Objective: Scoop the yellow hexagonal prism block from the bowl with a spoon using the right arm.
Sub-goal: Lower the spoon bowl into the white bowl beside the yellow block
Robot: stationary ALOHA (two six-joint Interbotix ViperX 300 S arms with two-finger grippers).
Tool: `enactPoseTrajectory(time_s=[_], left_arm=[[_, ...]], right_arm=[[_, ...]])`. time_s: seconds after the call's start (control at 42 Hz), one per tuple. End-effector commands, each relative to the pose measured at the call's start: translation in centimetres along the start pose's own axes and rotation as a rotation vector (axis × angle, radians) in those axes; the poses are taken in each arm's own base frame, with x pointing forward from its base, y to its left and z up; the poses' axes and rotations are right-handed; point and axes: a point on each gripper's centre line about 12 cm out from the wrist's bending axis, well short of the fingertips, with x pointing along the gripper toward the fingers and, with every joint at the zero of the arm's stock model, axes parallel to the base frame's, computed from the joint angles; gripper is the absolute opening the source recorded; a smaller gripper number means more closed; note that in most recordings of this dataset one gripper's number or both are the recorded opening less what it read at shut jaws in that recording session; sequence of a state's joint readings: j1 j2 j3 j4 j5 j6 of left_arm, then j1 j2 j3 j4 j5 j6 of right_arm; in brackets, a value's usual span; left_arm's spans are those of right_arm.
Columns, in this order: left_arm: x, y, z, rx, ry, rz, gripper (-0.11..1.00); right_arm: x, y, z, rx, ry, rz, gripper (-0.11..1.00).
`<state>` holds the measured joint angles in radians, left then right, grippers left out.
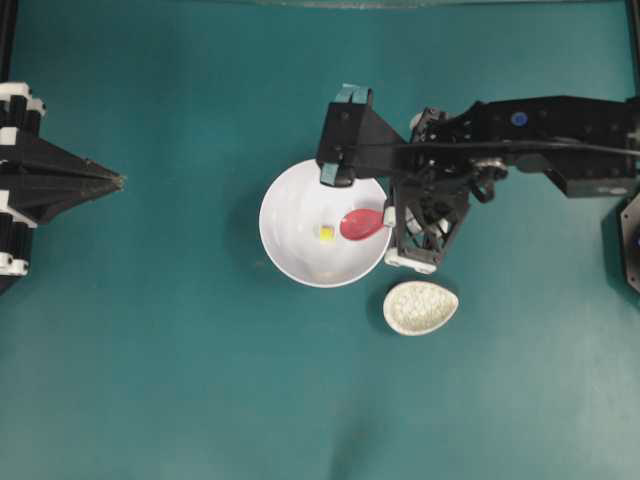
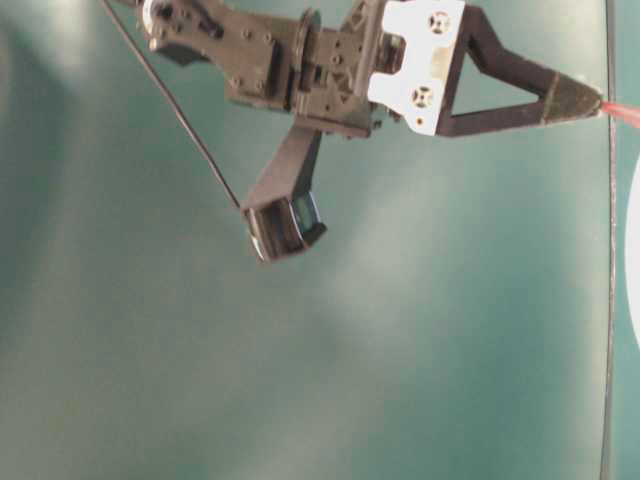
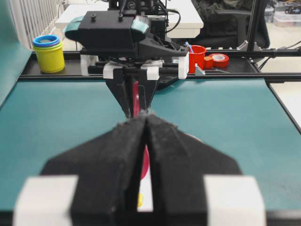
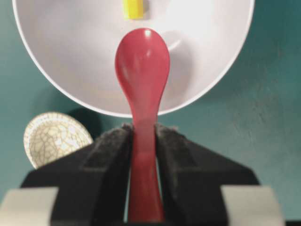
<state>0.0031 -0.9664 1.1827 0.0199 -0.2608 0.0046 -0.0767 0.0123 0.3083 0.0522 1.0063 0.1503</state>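
Just beyond the end effector's (image 4: 142,141) spoon (image 4: 142,66), the yellow hexagonal prism block (image 4: 133,8)

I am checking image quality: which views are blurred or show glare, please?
Left wrist view: the left hand fills the foreground, out of focus. Right wrist view: the right hand is soft, and the spoon carries a small highlight. Table-level view: hazy pale patches across the teal table. Overhead view: fairly even.

No readable text, labels or numbers anywhere.
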Motion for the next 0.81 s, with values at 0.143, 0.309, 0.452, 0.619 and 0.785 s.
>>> enactPoseTrajectory(time_s=[0.143,0.309,0.452,0.619,0.785], left_arm=[[0.2,0.0,0.6,0.003,-0.014,0.001,0.0],[0.3,0.0,0.6,0.003,-0.012,-0.001,0.0],[0.3,0.0,0.5,0.003,-0.011,-0.001,0.0],[0.2,0.0,0.6,0.003,-0.014,-0.001,0.0],[0.2,0.0,0.6,0.002,-0.014,0.0,0.0]], right_arm=[[-0.2,0.2,0.8,0.028,-0.006,0.003,0.21],[0.6,0.2,1.2,0.032,-0.018,0.004,0.21],[1.2,0.2,1.6,0.032,-0.039,0.007,0.21],[2.3,0.2,2.0,0.032,-0.053,0.009,0.21],[3.0,0.3,2.6,0.029,-0.087,0.012,0.21]])
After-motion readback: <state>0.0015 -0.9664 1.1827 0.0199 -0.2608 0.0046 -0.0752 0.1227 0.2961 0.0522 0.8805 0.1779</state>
